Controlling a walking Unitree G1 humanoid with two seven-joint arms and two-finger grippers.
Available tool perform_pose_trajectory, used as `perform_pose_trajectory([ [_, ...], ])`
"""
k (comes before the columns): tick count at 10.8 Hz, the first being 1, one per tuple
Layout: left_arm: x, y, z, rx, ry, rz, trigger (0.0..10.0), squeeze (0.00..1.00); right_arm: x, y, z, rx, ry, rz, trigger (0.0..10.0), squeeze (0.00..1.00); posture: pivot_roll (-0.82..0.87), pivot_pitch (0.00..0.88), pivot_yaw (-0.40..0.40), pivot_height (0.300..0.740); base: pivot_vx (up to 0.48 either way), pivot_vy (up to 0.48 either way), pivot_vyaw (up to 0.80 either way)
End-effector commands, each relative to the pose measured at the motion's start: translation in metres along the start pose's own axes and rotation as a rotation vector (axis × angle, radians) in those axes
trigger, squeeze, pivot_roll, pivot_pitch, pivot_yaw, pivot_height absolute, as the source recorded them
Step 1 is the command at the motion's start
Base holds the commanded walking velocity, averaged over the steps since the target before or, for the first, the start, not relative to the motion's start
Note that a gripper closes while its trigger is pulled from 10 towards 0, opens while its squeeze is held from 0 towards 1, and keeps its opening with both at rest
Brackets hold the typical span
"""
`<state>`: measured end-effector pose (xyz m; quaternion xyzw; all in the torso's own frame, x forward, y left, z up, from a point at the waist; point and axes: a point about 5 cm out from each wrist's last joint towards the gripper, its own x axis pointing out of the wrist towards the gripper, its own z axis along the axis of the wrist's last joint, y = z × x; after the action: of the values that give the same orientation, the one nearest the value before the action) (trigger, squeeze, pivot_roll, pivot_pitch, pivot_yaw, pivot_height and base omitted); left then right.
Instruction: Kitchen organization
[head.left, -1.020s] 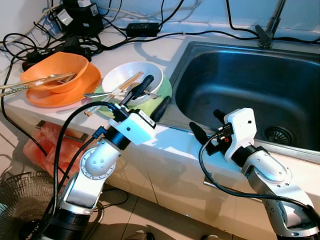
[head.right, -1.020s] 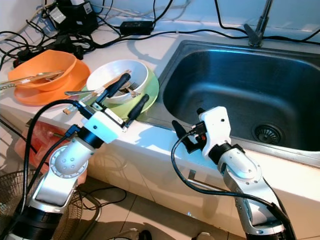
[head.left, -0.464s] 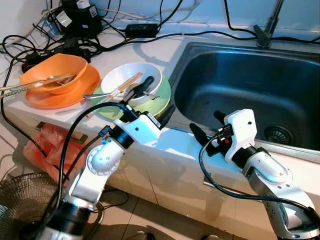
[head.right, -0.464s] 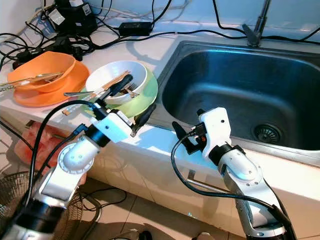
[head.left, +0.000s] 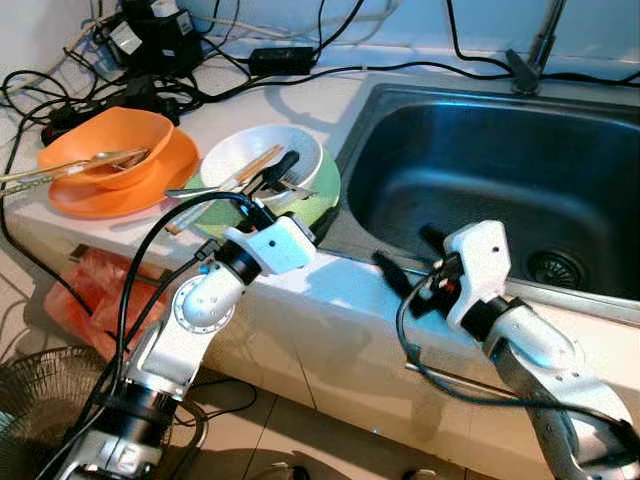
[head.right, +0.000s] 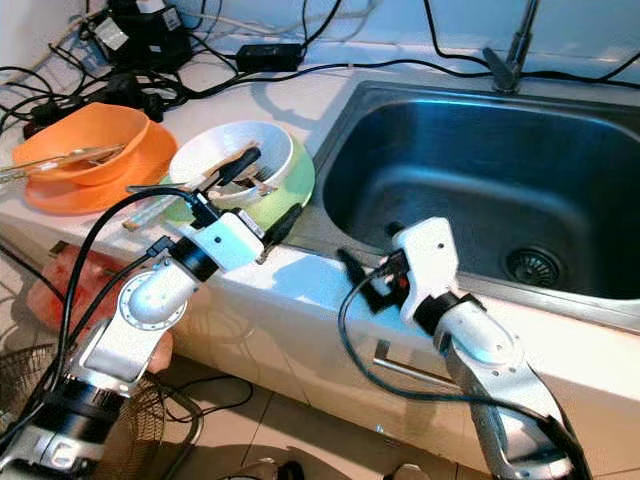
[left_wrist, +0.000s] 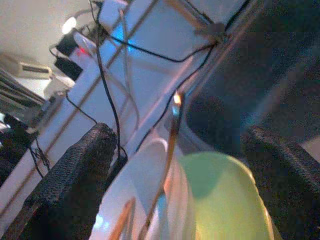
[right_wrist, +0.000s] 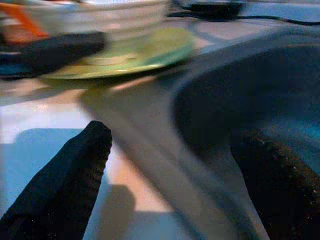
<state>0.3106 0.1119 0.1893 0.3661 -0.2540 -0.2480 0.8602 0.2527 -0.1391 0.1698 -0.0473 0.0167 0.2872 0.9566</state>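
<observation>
Nothing moved yet: white bowl (head.left: 262, 160) with chopsticks (head.left: 226, 184) sits on green plate (head.left: 318, 196) beside empty sink (head.left: 480, 170), left gripper (head.left: 300, 196) spread wide at plate, right gripper (head.left: 405, 252) spread, empty, at sink rim.

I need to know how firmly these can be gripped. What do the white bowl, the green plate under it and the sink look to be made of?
White bowl: probably glazed ceramic or melamine, smooth and glossy. Green plate: likely plastic or melamine, flat even colour, dull sheen. Sink: stainless steel, brushed grey with soft reflections. The open left gripper straddles the stack's rim.
</observation>
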Motion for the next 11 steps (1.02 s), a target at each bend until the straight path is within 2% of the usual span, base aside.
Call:
perform_pose_trajectory([
  [1, 0.001, 0.003, -0.002, 0.015, 0.003, 0.000, 10.0, 0.00, -0.003, 0.006, 0.007, 0.011, -0.031, 0.061, 10.0, 0.00, -0.02, 0.134, 0.146, 0.740, 0.000, 0.000, 0.00],
  [2, 0.002, 0.001, -0.003, 0.007, 0.001, -0.006, 10.0, 0.00, -0.005, 0.008, 0.011, 0.027, -0.055, 0.088, 10.0, 0.00, -0.02, 0.135, 0.150, 0.740, 0.000, 0.000, 0.00],
  [4, 0.003, -0.005, -0.003, -0.013, -0.008, -0.026, 6.3, 0.00, -0.010, 0.013, 0.022, 0.067, -0.116, 0.149, 10.0, 0.00, -0.03, 0.139, 0.154, 0.740, 0.000, 0.000, 0.00],
  [5, 0.003, -0.006, -0.003, -0.014, -0.008, -0.028, 5.9, 0.00, -0.011, 0.013, 0.022, 0.069, -0.120, 0.152, 10.0, 0.00, -0.03, 0.139, 0.154, 0.740, 0.000, 0.000, 0.00],
  [6, 0.004, -0.007, -0.004, -0.025, -0.010, -0.037, 0.0, 0.00, -0.011, 0.014, 0.024, 0.078, -0.131, 0.159, 10.0, 0.00, -0.03, 0.139, 0.156, 0.740, 0.000, 0.000, 0.00],
  [9, 0.004, -0.008, -0.005, -0.035, -0.015, -0.046, 0.0, 0.00, -0.011, 0.015, 0.027, 0.095, -0.142, 0.159, 10.0, 0.00, -0.03, 0.141, 0.159, 0.740, 0.000, 0.000, 0.00],
  [11, 0.004, -0.008, -0.005, -0.034, -0.022, -0.048, 0.0, 0.00, -0.013, 0.020, 0.028, 0.107, -0.135, 0.216, 10.0, 0.00, -0.03, 0.142, 0.160, 0.740, 0.000, 0.000, 0.00],
])
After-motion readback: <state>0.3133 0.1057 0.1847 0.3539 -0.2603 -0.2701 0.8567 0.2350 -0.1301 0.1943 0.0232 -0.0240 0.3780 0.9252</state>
